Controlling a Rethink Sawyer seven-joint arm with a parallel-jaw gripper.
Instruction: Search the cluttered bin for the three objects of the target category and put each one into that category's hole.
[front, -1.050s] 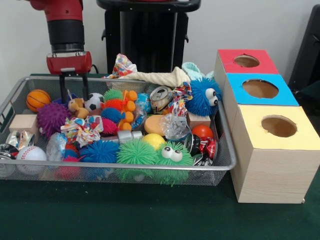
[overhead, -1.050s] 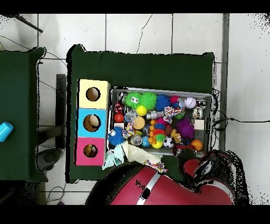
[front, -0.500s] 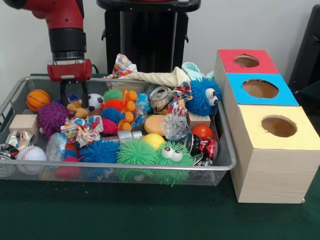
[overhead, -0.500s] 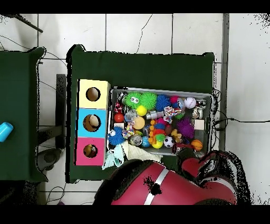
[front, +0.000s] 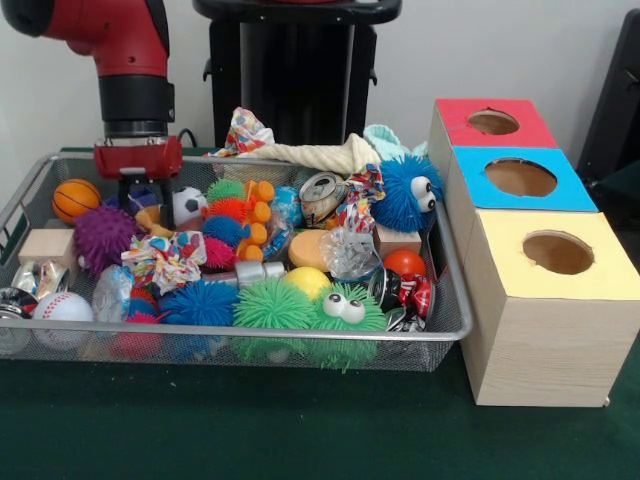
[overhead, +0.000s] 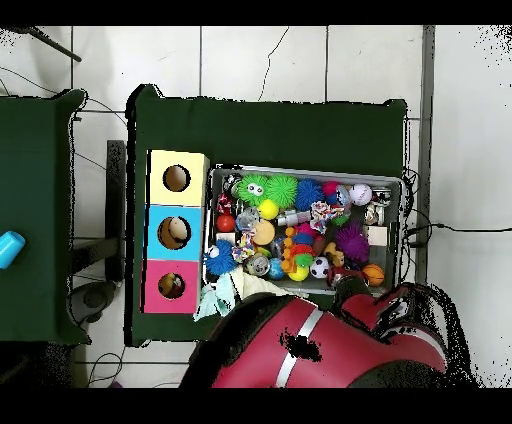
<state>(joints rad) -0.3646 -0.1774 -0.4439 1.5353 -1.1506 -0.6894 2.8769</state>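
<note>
A dark green surface (front: 300, 430) carries the wire bin (front: 440, 330) and, well to the gripper's side, the box (front: 540, 330) with red, blue and yellow holes. The gripper (front: 146, 205) hangs inside the bin's back corner, just beside the soccer ball (front: 187, 204); it is spread open.

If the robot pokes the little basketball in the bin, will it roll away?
Probably only a little. The basketball is round, so it should roll easily, but it sits in a corner of the bin with the purple spiky ball beside it, so it would likely be stopped quickly. It looks small and probably light.
</note>
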